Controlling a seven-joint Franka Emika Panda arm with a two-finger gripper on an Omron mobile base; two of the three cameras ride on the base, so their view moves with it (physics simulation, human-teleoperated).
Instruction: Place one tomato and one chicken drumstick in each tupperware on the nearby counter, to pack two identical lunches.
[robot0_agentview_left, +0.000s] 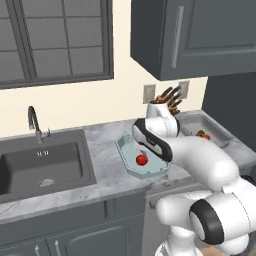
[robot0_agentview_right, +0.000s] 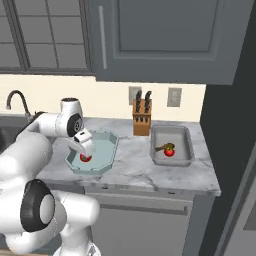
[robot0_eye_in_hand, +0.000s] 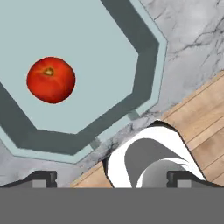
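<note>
Near the front edge of the counter (robot0_agentview_right: 140, 170), the gripper (robot0_agentview_right: 83, 145) hangs with its jaws spread wide and empty over the blue-green container (robot0_agentview_right: 102, 156), where one tomato (robot0_eye_in_hand: 51, 79) lies loose on the floor. Farther right, toward the counter's end, the grey container (robot0_agentview_right: 172, 145) holds another tomato (robot0_agentview_right: 169, 151) touching a drumstick (robot0_agentview_right: 161, 147).

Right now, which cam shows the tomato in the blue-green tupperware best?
Hand view: the tomato sits large and unblocked on the floor of the blue-green tupperware. The left base view shows it small; in the right base view the gripper partly hides it.
</note>
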